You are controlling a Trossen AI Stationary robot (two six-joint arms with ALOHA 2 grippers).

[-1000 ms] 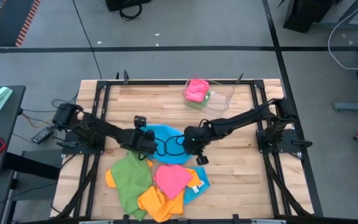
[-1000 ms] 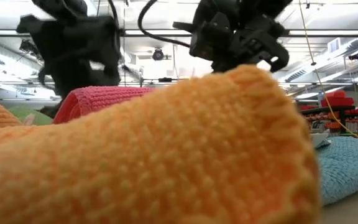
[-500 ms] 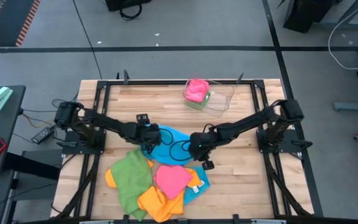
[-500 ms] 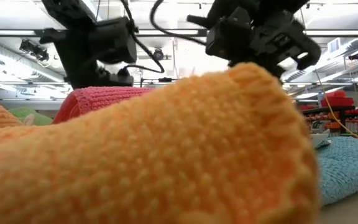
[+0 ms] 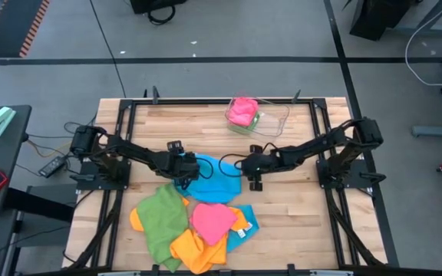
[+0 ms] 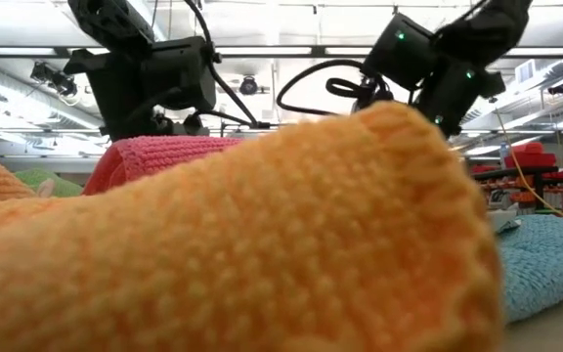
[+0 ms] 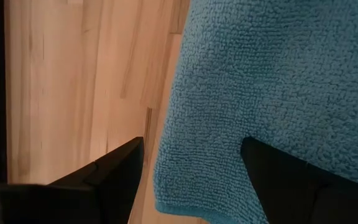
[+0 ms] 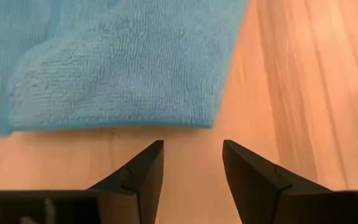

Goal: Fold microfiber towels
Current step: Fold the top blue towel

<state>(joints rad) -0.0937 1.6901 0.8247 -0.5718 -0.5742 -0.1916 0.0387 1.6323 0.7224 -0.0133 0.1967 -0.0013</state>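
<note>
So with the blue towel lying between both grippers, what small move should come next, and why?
Probably the left gripper should close on the blue towel edge: its open fingers straddle that edge, while the right gripper sits open over bare table, clear of the towel, holding nothing.

Blue towel lies folded at worktop centre; green, pink and orange towels heaped at its 6 o'clock; another pink towel bunched at 12.

No legible text anywhere.
</note>
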